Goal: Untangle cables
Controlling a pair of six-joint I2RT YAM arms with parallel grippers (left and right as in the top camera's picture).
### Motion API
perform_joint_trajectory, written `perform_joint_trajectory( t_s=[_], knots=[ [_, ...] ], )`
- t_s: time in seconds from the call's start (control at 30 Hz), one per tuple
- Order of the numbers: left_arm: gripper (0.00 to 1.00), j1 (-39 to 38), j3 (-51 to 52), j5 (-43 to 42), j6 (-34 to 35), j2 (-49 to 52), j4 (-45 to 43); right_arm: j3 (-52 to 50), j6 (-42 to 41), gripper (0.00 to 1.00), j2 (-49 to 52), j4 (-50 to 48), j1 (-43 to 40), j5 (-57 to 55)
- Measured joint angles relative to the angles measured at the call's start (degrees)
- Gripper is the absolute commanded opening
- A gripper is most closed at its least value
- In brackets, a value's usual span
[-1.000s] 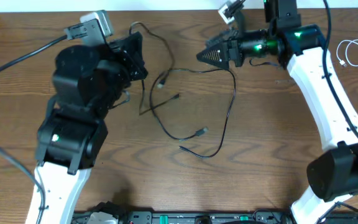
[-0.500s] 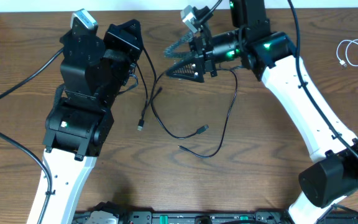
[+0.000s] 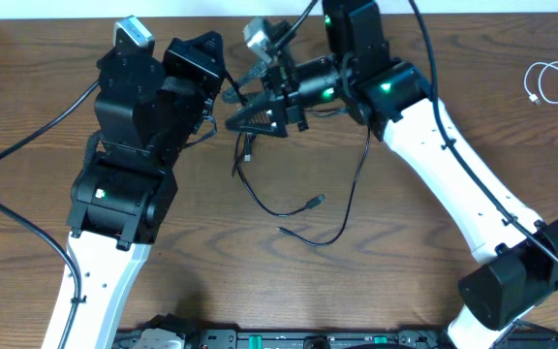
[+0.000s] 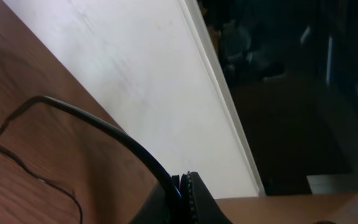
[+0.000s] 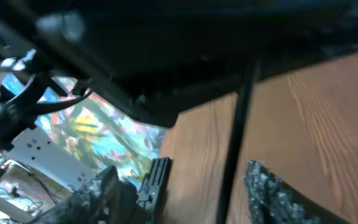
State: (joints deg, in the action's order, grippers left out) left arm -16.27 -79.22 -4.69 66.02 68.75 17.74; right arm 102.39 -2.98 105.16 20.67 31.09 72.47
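The black cable [image 3: 359, 170] lies in loose loops on the wooden table at centre, and one strand rises to my left gripper [image 3: 211, 78]. In the left wrist view my left gripper [image 4: 183, 190] is shut on the black cable [image 4: 104, 127]. My right gripper [image 3: 229, 109] is open right beside the left gripper. In the right wrist view the black cable [image 5: 234, 146] runs between the open fingers of my right gripper [image 5: 188, 199] without being pinched. The white cable [image 3: 551, 83] lies coiled at the far right edge, away from both grippers.
Thick black cables run to the left arm along the table's left side [image 3: 27, 145]. The table's back edge meets a white wall [image 4: 123, 68] just behind both grippers. A plug of the black cable [image 3: 315, 202] lies at the table's centre.
My right arm has swung left from the table's upper right until its open gripper is next to the left gripper. The left gripper turned, and the cable's hanging end was drawn up.
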Motion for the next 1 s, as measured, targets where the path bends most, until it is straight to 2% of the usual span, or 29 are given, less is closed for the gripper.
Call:
perform_joint_trajectory(
  t_s=[0.07,0.13,0.33,0.4,0.47,0.6,0.8,1.0],
  knots=[
    [0.07,0.02,0.00,-0.92,0.00,0.00,0.02,0.00,0.20,0.17,0.00,-0.33,0.31,-0.59],
    [0.06,0.00,0.00,-1.27,0.02,0.00,0.02,0.00,-0.26,0.01,0.00,-0.39,0.24,-0.98],
    [0.10,0.00,0.00,-1.64,0.00,0.00,0.68,0.00,-1.11,0.01,0.00,1.03,-0.61,-3.98],
    [0.23,0.02,0.00,-1.64,0.13,0.00,1.90,0.00,-1.57,0.01,0.00,1.86,-1.03,-6.03],
    [0.52,0.02,0.00,-1.66,0.15,0.00,3.15,0.00,-1.95,0.01,0.00,2.84,-1.75,-8.24],
    [0.68,0.02,0.00,-1.88,-1.79,0.00,4.35,0.00,-2.32,0.01,0.00,3.61,-3.17,-10.82],
    [0.72,0.02,0.00,-1.88,-10.16,0.00,7.76,0.11,-7.30,0.01,-0.63,-1.36,-8.76,-15.67],
    [0.75,0.00,0.00,-1.92,-18.34,0.00,13.38,3.93,-16.33,0.01,-4.28,-6.21,-19.91,-17.70]
  ],
)
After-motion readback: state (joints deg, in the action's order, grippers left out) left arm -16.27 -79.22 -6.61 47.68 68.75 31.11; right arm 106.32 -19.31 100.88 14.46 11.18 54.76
